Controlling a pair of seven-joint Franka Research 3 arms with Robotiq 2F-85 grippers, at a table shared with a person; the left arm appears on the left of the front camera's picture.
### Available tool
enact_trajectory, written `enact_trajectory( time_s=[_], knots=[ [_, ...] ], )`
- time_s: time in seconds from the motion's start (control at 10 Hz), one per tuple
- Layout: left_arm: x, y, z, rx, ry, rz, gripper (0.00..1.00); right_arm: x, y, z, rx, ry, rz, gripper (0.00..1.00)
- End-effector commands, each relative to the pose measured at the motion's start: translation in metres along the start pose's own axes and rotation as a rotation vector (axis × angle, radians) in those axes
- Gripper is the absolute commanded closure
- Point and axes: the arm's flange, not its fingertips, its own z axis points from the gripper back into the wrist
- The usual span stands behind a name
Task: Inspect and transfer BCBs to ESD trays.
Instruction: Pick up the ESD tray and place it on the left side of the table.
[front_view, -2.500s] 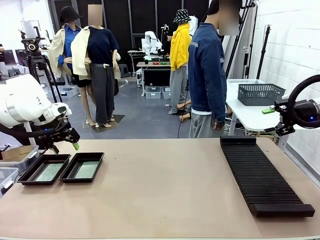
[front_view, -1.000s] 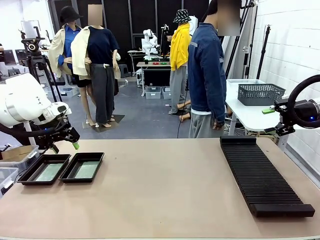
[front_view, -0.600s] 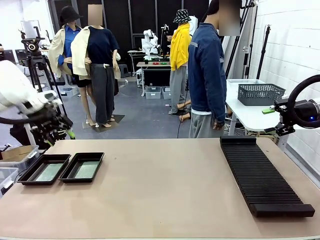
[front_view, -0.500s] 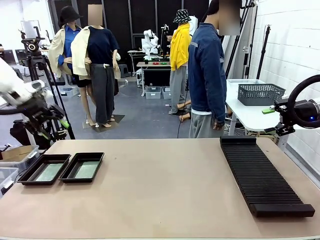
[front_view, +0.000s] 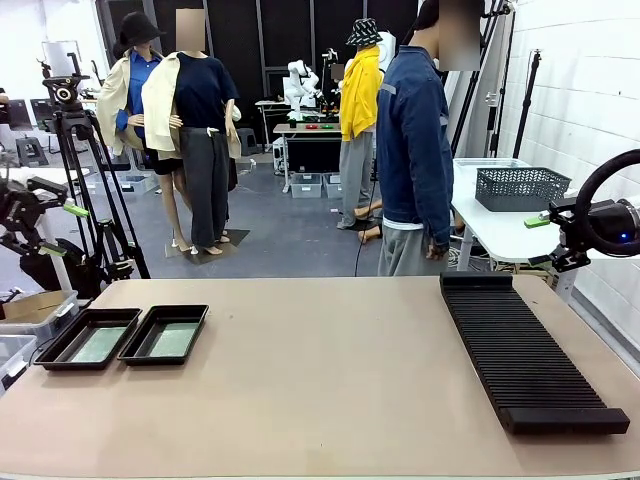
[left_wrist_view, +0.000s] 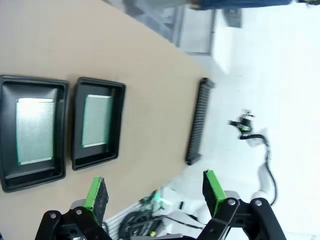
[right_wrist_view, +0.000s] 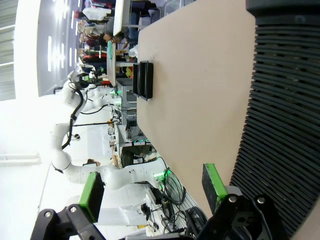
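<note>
Two black ESD trays lie side by side at the table's left, the left tray and the right tray. Each holds one green BCB: one in the left tray, one in the right. The left wrist view looks down on both trays and their boards. My left gripper hangs open and empty off the table's left edge, well above the trays; its wrist view shows the gripper with nothing between the pads. My right gripper stands open and empty beyond the rack's far end.
A long black ribbed rack lies along the table's right side. A person in a blue jacket stands at the far edge. A grey mesh basket sits on a white side table behind.
My left arm has lifted and swung away to the left from just above the trays. The right arm, trays and boards have not moved.
</note>
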Motion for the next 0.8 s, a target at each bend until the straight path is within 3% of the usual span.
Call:
enact_trajectory(
  time_s=[0.0, 0.2, 0.4, 0.7],
  knots=[
    [0.013, 0.023, 0.011, -0.195, 0.005, 0.006, 0.0, 0.0, 0.001, -0.001, 0.0, 0.002, -0.008, 0.0],
    [0.013, 0.042, 0.017, -0.278, -0.029, 0.004, 0.0, 0.0, 0.001, -0.001, 0.0, 0.002, -0.008, 0.0],
    [0.017, 0.059, 0.007, -0.321, 0.003, 0.012, 0.0, 0.0, 0.001, -0.001, 0.0, 0.002, -0.008, 0.0],
    [0.015, 0.065, -0.01, -0.285, 0.083, 0.008, 0.0, 0.0, 0.001, -0.001, 0.0, 0.002, -0.008, 0.0]
  ],
)
